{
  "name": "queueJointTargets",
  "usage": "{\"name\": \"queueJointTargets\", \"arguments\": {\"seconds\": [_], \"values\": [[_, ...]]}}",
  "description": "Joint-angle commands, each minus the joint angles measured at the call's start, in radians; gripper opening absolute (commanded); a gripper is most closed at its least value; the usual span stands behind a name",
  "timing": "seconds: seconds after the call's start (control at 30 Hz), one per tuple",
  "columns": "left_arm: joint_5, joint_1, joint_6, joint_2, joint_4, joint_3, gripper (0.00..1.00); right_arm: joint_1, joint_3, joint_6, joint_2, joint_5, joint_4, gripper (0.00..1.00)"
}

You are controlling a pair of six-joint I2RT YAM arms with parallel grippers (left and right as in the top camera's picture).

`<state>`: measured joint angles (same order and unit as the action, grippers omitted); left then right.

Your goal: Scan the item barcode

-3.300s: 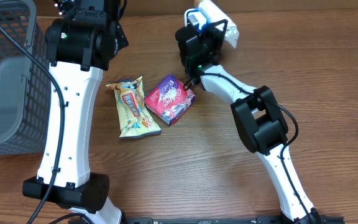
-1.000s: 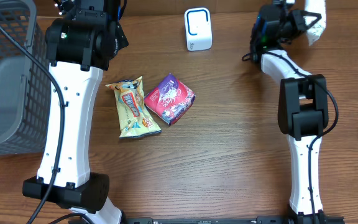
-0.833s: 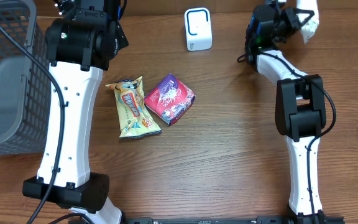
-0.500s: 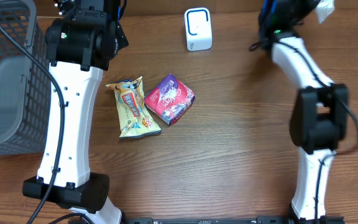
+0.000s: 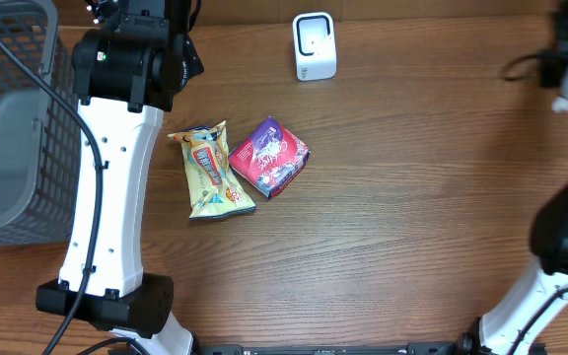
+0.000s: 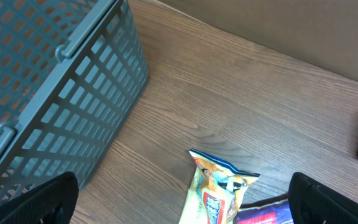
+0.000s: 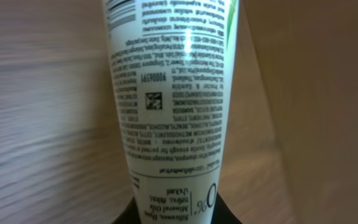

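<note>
While the right gripper (image 7: 166, 214) clamps the white tube (image 7: 166, 93) far right of the scanner (image 5: 315, 45), releasing it there seems next; the left gripper (image 6: 180, 202) gapes apart.

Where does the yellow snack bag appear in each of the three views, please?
Overhead: the bag lies left of centre, beside the purple pack.
Left wrist: the bag is at bottom centre, cut off by the lower edge.
Right wrist: not in it; a white tube fills the view.
Shared landmark: the grey basket, to the bag's left in the overhead and left wrist views.
</note>
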<state>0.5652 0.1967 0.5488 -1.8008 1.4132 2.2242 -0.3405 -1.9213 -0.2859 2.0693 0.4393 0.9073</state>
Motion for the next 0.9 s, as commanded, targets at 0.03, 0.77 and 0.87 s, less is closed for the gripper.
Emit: {"name": "queueJointTargets", "arguments": {"seconds": [0.03,0.77,0.87], "values": [[0.011,0.005,0.016,-0.01,-0.004,0.009,1.0,-0.192,0.036,0.209,0.004,-0.106,0.008,0.04],[0.011,0.005,0.016,-0.01,-0.004,0.009,1.0,-0.451,0.208,0.264,-0.038,-0.448,-0.065,1.0],[0.011,0.005,0.016,-0.01,-0.004,0.009,1.0,-0.401,0.119,0.265,-0.089,-0.562,-0.013,1.0]]}}
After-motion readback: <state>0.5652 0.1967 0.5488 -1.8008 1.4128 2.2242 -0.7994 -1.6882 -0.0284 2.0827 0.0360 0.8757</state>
